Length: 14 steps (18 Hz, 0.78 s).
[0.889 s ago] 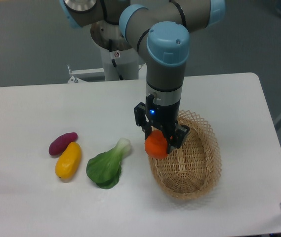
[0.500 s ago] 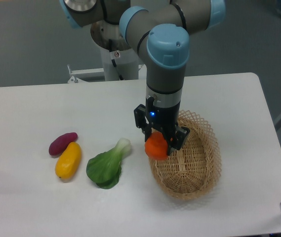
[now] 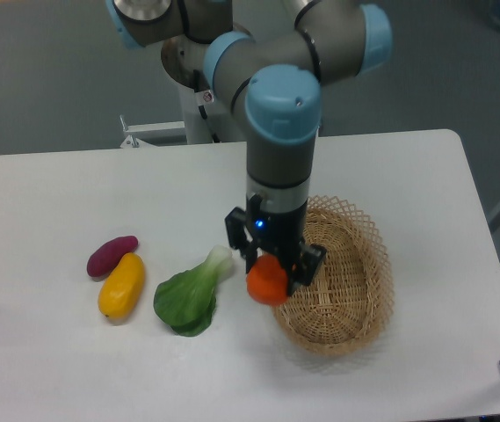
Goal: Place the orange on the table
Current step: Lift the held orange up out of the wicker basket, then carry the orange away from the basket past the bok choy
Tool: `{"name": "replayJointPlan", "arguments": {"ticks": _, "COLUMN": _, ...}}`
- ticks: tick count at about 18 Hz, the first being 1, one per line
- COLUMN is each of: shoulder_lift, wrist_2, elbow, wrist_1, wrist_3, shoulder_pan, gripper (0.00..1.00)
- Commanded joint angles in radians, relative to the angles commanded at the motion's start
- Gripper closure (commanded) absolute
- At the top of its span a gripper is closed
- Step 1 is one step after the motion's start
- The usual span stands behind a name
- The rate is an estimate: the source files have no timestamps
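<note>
We see that the gripper (image 3: 270, 272) has shifted toward the left edge of the table (image 3: 47, 193) since a moment ago, carrying the orange (image 3: 268, 281) pinched between its fingers. Earlier the fruit hung over the left rim of the basket (image 3: 355, 290); now it hangs just outside that rim, above bare tabletop between the basket and the leafy green vegetable (image 3: 190, 294). We judge this means the orange is out of the basket and nearly where it can be set down; what remains is to lower it and let go, and we cannot tell how far above the surface it is. Counting what lies there: one orange, one basket, one green vegetable, one yellow fruit (image 3: 121, 286) and one purple sweet potato (image 3: 111, 254), the last two touching near the left edge.
</note>
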State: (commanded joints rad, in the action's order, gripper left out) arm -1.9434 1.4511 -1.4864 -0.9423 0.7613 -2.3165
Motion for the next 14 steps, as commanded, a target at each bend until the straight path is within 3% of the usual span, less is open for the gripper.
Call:
{"name": "replayJointPlan", "arguments": {"ticks": 1, "shoulder_lift": -0.021, "wrist_2": 0.002, "elbow": -0.003, "wrist_1": 0.046, "wrist_3": -0.04, "shoulder_pan": 0.018, "gripper": 0.39}}
{"name": "replayJointPlan", "arguments": {"ticks": 7, "shoulder_lift": -0.126, "wrist_2": 0.035, "elbow": 0.015, "wrist_1": 0.135, "wrist_3": -0.197, "shoulder_pan": 0.097, "gripper": 0.39}}
{"name": "replayJointPlan", "arguments": {"ticks": 14, "shoulder_lift": -0.226, "wrist_2": 0.072, "elbow": 0.026, "wrist_1": 0.14, "wrist_3": -0.214, "shoulder_pan": 0.203, "gripper": 0.39}}
